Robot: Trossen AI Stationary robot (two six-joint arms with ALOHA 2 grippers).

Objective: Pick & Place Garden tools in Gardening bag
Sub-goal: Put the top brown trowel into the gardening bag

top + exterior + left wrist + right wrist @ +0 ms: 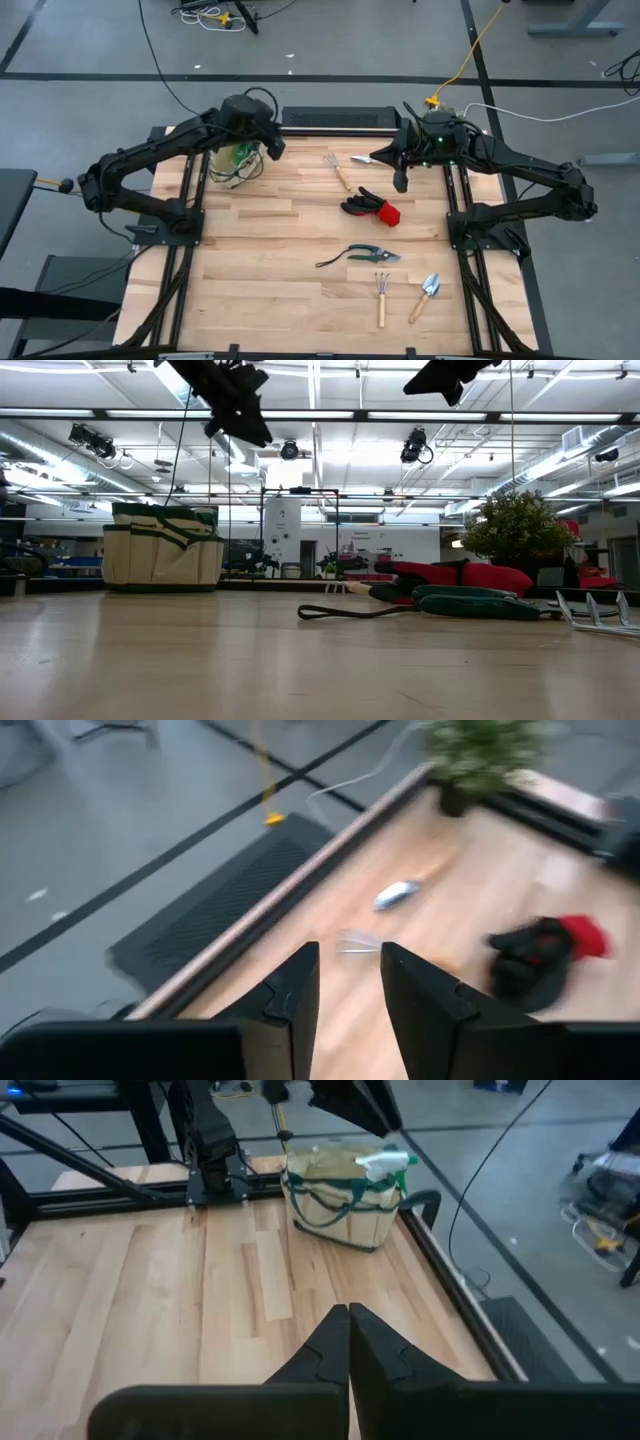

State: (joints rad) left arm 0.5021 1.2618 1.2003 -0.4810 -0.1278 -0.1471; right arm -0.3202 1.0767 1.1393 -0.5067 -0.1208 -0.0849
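The spray bottle (385, 1160) already sits in the gardening bag (236, 165) at the far left corner of the table (270, 290), so the step in hand looks like the gap between one drop and the next pick. The left gripper (272, 148) hangs in the air just beside the bag, on the side toward the table's middle, its two fingers (290, 995) parted by a narrow gap with nothing between them. The right gripper (401, 182) waits raised near the far right edge, its fingers pressed together and empty. Still out on the wood are a rake (336, 170) and a silver trowel (368, 159) along the far edge, black-and-red gloves (371, 207) near the middle, pruning shears (365, 256) nearer the front, and a fork (381, 293) and second trowel (426, 296) at the front. All lie well apart from the left gripper; the far rake is the closest. The next move probably calls for opening wider, travelling over that rake and lining up across its handle before coming down.
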